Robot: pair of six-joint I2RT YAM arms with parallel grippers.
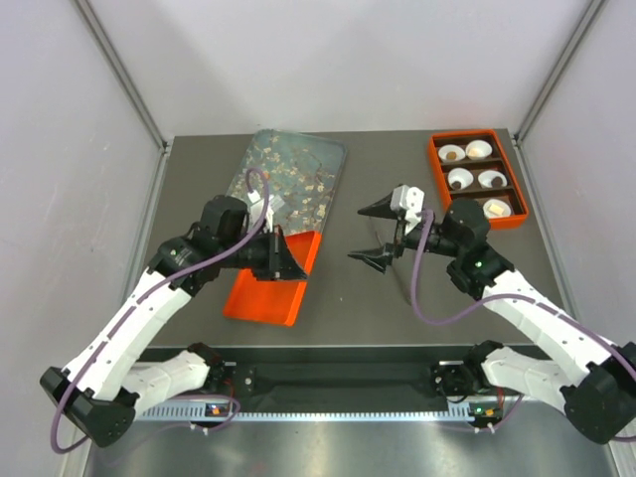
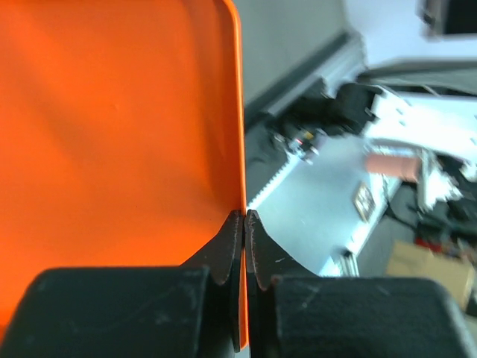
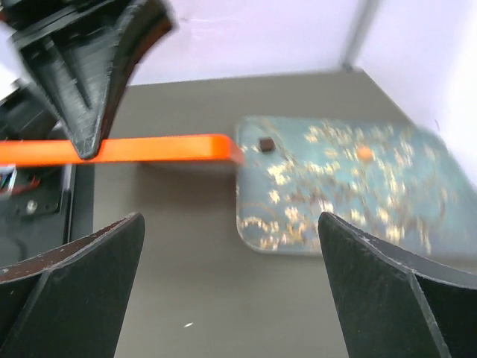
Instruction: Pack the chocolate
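An orange box [image 1: 434,167] at the back right holds white paper cups, each with a piece of chocolate [image 1: 493,182] in it. My left gripper [image 1: 281,256] is shut on the edge of a flat orange lid [image 1: 260,298] and holds it tilted at the near end of a patterned tray [image 1: 293,174]. The left wrist view shows the jaws [image 2: 244,215] pinching the lid's rim [image 2: 119,112]. My right gripper [image 1: 356,234] is open and empty between the tray and the box. In the right wrist view, beyond my open right gripper [image 3: 229,220], a small dark chocolate [image 3: 264,144] and a tan one [image 3: 364,153] lie on the tray [image 3: 335,194], and the lid's edge [image 3: 164,148] shows.
The table is dark grey, with white walls on three sides. The arms' bases and a metal rail run along the near edge [image 1: 328,378].
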